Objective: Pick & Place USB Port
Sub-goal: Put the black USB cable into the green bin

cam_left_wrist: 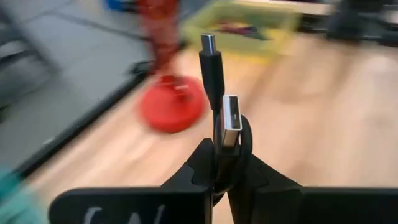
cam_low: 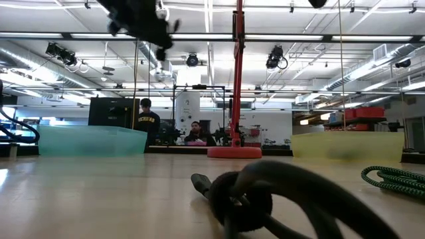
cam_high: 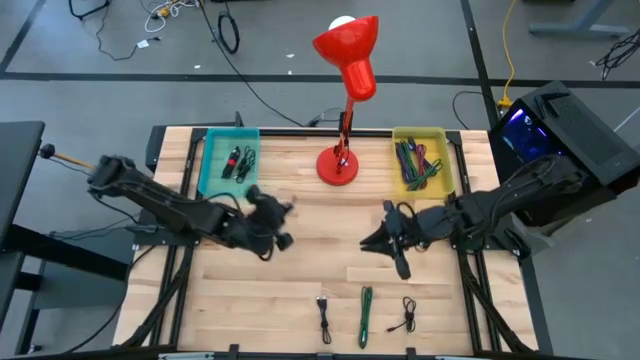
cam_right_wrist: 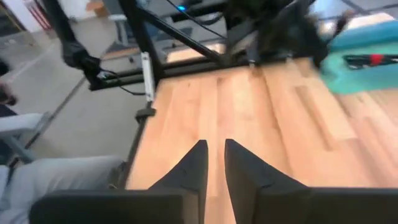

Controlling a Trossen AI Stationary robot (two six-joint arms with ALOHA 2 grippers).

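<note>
We see the left gripper (cam_left_wrist: 227,177) pinching a black USB cable (cam_left_wrist: 214,81) above the worktop's left-middle, near the teal bin (cam_high: 212,160). Light, limp; we judge the stiff plug ends the best hold. Right gripper (cam_right_wrist: 214,165) slightly parted, empty.

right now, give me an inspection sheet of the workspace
surface: wooden table, mostly bare in the middle.
job's things: black USB cable pinched in the left gripper, both plugs sticking out; teal bin holds a few cables; yellow bin holds several.
clutter: red lamp stands at the back between the bins.
grippers: left gripper shut on the USB cable, raised near the teal bin; right gripper empty, fingers a narrow gap apart, over the right half.
cables: three loose at the front edge: black cable, green cable, small black cable.
surroundings: two people in the room behind; floor cables beyond the table.
</note>
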